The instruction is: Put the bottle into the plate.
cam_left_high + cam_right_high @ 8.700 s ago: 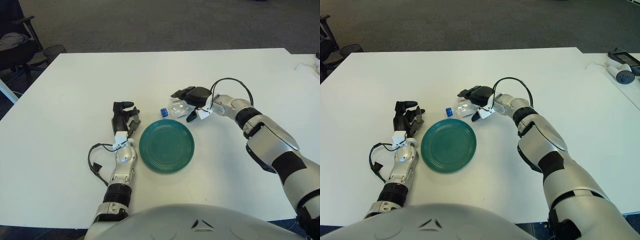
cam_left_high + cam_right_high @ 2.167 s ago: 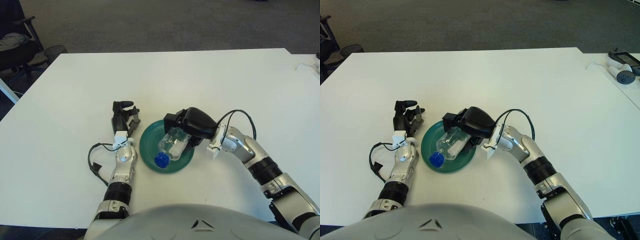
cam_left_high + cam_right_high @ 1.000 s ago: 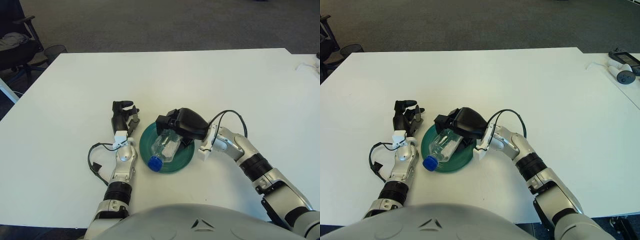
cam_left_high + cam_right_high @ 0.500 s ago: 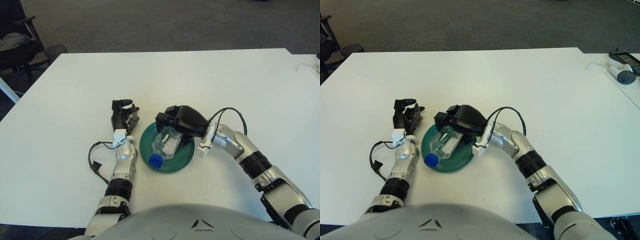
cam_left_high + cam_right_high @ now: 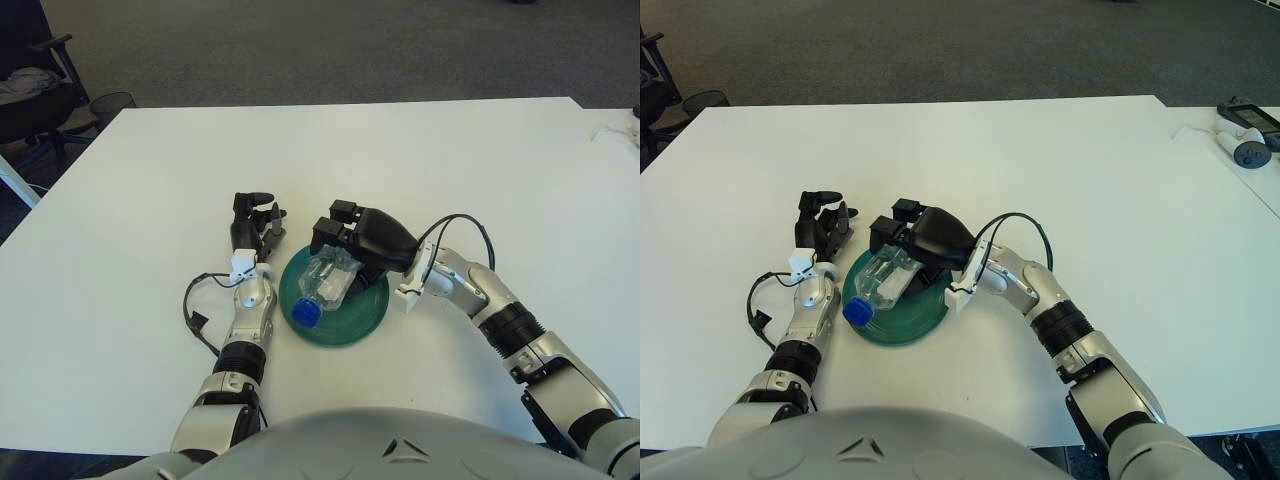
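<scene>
A clear plastic bottle [image 5: 328,280] with a blue cap [image 5: 305,313] is held tilted just above the green plate [image 5: 365,315], cap pointing to the front left over the plate's rim. My right hand [image 5: 335,228] is at the bottle's base end. Its black fingers are closed around the bottle, holding it. My left hand [image 5: 256,212] stands just left of the plate, its fingers relaxed and empty.
The white table [image 5: 450,160] reaches to all sides. A black chair [image 5: 30,90] stands beyond its far left corner. A handheld device with a cable [image 5: 1245,125] lies at the far right edge.
My right hand's fingers still hold the bottle just above the plate. My left forearm has shifted slightly right, toward the plate.
</scene>
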`<state>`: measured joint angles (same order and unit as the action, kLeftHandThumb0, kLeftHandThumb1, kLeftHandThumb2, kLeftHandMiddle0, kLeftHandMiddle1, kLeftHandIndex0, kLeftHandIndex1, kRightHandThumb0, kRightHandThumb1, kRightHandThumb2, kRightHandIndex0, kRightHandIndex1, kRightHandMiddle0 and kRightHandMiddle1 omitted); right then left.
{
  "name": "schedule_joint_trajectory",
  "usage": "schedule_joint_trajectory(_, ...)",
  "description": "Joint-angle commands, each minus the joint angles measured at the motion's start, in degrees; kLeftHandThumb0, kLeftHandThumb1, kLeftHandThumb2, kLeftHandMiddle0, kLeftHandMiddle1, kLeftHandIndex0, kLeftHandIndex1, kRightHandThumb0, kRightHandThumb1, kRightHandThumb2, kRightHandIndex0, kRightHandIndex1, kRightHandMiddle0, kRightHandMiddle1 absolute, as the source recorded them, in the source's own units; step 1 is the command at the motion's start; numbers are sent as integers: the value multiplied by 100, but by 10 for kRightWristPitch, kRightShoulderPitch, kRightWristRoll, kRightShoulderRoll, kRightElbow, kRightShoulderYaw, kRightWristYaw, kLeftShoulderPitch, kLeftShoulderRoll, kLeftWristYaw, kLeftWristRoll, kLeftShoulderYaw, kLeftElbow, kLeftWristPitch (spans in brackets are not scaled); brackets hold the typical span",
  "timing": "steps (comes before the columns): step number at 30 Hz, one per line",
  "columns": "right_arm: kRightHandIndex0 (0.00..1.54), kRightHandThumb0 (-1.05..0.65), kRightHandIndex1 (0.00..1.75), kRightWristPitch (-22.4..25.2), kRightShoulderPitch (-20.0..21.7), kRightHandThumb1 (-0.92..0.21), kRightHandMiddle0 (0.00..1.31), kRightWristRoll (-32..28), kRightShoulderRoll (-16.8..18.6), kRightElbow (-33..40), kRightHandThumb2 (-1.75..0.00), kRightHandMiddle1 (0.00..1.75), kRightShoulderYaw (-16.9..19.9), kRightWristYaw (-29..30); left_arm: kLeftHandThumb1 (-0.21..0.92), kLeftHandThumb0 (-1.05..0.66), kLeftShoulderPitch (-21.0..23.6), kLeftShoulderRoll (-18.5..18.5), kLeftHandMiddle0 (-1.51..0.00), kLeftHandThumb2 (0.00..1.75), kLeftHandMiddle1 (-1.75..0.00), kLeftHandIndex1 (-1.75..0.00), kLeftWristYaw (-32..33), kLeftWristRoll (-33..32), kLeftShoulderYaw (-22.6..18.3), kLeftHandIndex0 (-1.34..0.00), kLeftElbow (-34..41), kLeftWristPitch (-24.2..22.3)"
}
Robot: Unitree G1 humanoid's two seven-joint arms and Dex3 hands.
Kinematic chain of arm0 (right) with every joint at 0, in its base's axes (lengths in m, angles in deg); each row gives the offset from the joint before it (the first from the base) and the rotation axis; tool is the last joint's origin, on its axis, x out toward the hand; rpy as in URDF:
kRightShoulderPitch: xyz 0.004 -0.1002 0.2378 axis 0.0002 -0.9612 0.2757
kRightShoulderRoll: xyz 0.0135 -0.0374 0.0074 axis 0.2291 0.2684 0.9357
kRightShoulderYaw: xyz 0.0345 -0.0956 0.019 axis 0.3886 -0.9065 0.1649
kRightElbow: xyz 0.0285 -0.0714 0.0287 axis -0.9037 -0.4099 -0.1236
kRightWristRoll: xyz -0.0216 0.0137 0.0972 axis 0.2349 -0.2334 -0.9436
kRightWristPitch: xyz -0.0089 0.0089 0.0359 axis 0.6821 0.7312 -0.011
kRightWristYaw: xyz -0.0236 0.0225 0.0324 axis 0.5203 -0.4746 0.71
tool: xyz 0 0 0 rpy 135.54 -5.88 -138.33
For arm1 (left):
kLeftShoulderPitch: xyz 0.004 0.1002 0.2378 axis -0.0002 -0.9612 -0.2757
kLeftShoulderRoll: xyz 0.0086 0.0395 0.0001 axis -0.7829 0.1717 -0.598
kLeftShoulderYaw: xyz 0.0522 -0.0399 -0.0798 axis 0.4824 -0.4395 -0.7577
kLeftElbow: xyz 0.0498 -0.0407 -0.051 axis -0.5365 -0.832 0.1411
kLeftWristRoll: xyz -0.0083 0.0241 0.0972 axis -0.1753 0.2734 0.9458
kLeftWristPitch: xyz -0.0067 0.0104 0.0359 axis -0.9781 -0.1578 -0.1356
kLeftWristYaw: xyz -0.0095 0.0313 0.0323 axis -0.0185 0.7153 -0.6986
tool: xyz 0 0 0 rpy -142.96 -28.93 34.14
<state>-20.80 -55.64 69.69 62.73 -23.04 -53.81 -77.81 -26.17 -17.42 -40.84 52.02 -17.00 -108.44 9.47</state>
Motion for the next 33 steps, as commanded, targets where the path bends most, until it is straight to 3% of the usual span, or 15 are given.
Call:
schedule_joint_trajectory(1,1,-50,48,16,8,-74,0,-13,-18,26,-77,49,15,-23,79,-37,-56,0,-51,70,-134,-175,9,6,-9,-27,-103,33)
schedule_joint_trajectory(3,1,-55,24,22,6,-81,0,-5,-19,32,-68,27,16,-24,79,-37,-52,0,-50,70,-134,-175,2,0,-13,-27,-115,40)
schedule_joint_trajectory(6,0,-61,8,27,5,-88,0,1,-20,37,-59,9,16,-25,78,-37,-48,1,-50,72,-136,-175,-10,-11,-19,-28,-128,50)
schedule_joint_trajectory(9,0,-66,3,30,5,-91,0,0,-20,38,-55,3,14,-26,77,-37,-43,2,-49,73,-136,-175,-17,-16,-25,-29,-138,59)
schedule_joint_trajectory(21,0,-98,0,44,9,-92,0,-21,-18,44,-39,0,14,-55,73,-38,-33,-10,-50,78,-142,-175,2,8,-22,-31,-163,87)
schedule_joint_trajectory(33,0,-105,0,45,9,-92,0,-21,-18,51,-39,0,23,-48,72,-38,-33,-9,-51,79,-144,-175,-21,-13,-29,-32,-162,71)
